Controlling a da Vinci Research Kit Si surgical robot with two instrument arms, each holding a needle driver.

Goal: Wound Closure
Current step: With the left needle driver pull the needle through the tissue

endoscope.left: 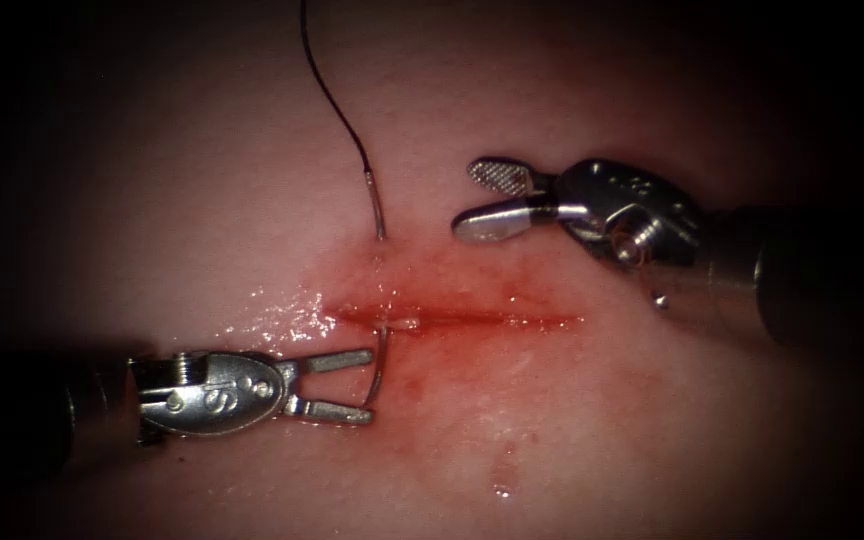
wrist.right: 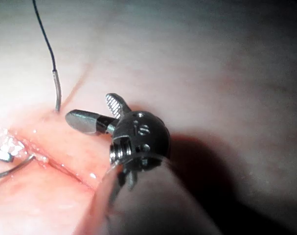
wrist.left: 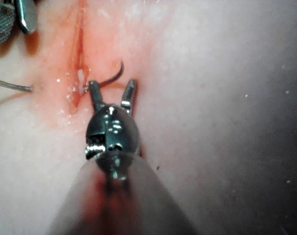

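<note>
The curved needle point(endoscope.left: 379, 365) is in the tissue point(endoscope.left: 202, 200) at the left end of the cut point(endoscope.left: 482, 320). Its tail goes in above the cut, its body shows in the cut, and its tip end arcs out below. Dark thread point(endoscope.left: 327, 90) runs up from the tail. My left tool point(endoscope.left: 370, 385) is open, its jaws either side of the free tip end and not closed on it; the needle point(wrist.left: 116, 73) curves out just past the left tool point(wrist.left: 113, 84). My right tool point(endoscope.left: 468, 198) hovers open above the cut, right of the tail, holding nothing. Beside the right tool point(wrist.right: 89, 107) stands the tail point(wrist.right: 56, 93).
Red fluid point(endoscope.left: 432, 280) stains the tissue around the cut, with wet glints point(endoscope.left: 292, 315) at its left end. The cut runs on to the right of the needle. The thread point(wrist.right: 43, 34) leads away off the far edge.
</note>
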